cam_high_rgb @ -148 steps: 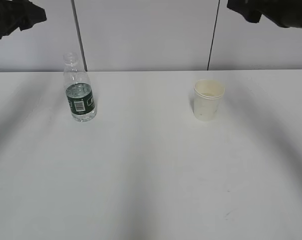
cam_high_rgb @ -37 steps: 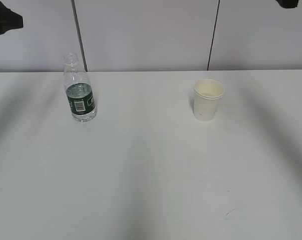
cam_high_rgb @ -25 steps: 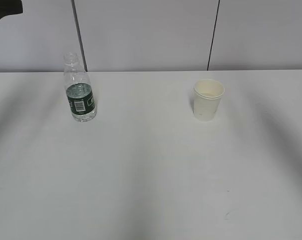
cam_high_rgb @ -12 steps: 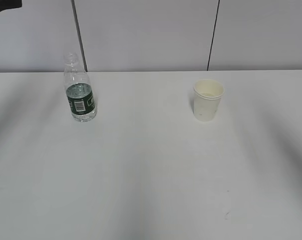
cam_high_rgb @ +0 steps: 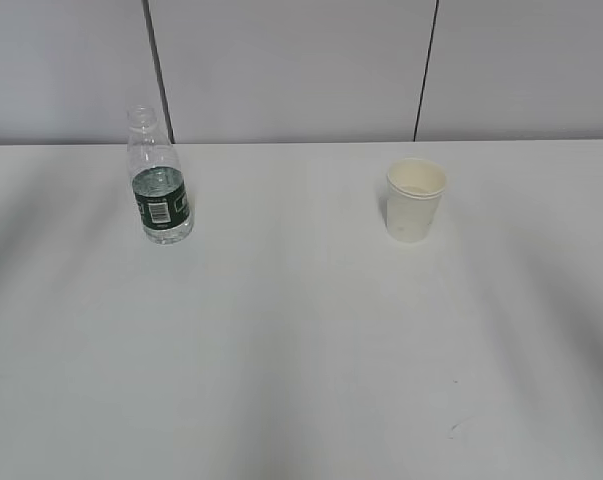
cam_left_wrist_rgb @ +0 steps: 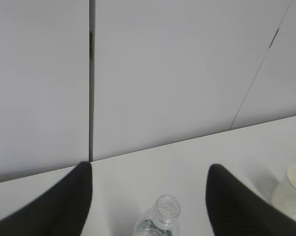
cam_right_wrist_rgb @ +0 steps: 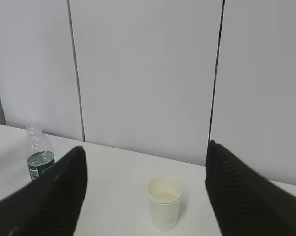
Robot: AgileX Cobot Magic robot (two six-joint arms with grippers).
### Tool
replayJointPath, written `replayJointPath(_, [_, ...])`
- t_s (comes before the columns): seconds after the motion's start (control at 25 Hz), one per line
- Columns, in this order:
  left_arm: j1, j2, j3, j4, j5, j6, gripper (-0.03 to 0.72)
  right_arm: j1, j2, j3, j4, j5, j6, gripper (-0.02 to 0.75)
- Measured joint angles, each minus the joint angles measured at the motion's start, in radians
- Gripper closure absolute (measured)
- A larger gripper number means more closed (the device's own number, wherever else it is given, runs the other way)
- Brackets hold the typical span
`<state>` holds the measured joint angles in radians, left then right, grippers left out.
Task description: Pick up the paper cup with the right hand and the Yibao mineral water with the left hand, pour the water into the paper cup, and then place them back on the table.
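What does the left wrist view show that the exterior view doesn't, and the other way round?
Only the left wrist view shows the left gripper, its two dark jaws spread wide apart, with the bottle's open neck between them and lower in the picture. Only the exterior view shows the whole Yibao mineral water with its green label, the full paper cup standing apart to its right, and the broad front of the table. Both share the bottle, the cup, the table and the panelled grey wall.

paper cup (cam_high_rgb: 416, 200): cream-white | Yibao mineral water (cam_high_rgb: 158, 180): clear, dark green label; white barcode patch | table (cam_high_rgb: 301, 350): white
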<state>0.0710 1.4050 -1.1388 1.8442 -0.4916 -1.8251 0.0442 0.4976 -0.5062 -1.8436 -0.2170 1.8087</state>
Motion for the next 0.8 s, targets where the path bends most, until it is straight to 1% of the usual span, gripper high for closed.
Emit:
replayJointPath(0.28, [0.000, -0.002, 0.000, 0.000, 0.019, 0.000, 0.239, 0.000, -0.097, 0.062, 0.000, -0.002, 0.000, 0.152])
replayJointPath(0.4, [0.000, -0.002, 0.000, 0.000, 0.091, 0.000, 0.239, 0.000, -0.117, 0.085, 0.000, 0.003, 0.000, 0.152])
replayJointPath(0.6, [0.000, -0.002, 0.000, 0.000, 0.264, 0.000, 0.239, 0.000, -0.125, 0.110, 0.000, 0.008, 0.000, 0.152])
replayJointPath(0.8, [0.000, -0.002, 0.019, 0.000, 0.362, 0.000, 0.239, 0.000, -0.125, 0.118, 0.000, 0.033, 0.000, 0.152])
